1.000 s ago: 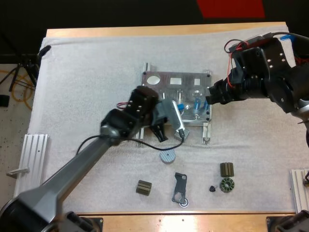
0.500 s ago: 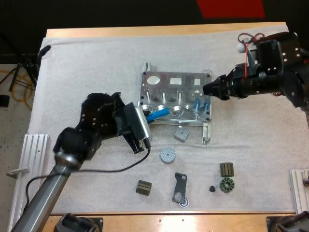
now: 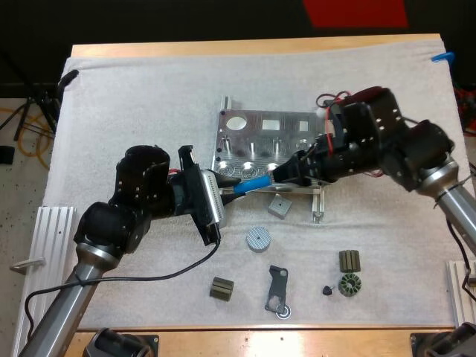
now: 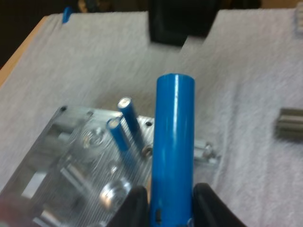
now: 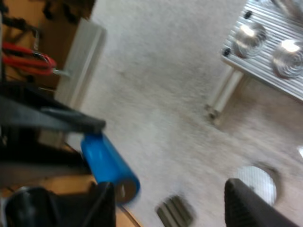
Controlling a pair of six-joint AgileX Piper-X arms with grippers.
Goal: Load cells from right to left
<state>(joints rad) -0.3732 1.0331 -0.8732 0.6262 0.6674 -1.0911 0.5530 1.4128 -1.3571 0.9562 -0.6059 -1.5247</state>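
From the high view, my left gripper sits at centre frame, clamped on one thick bright blue cylinder that lies nearly level over the near edge of the machined metal fixture on the white mat. My right gripper comes in from the right, its tips just beside the cylinder's free end.

In the lower half of the frame I count seven loose parts:
- one small grey square block
- one round ribbed disc
- one dark olive block
- one flat dark bracket
- one olive ribbed block
- one dark toothed ring
- one tiny dark knob

Two aluminium rails lie at the lower left and lower right.

In the left wrist view, my two fingers press the thick cylinder from both sides. Beyond it, two slimmer blue cylinders stand tilted in the fixture.

In the right wrist view, my fingers stand wide apart with nothing held. The thick cylinder's end is just beside one finger, and the ribbed disc is near the other.
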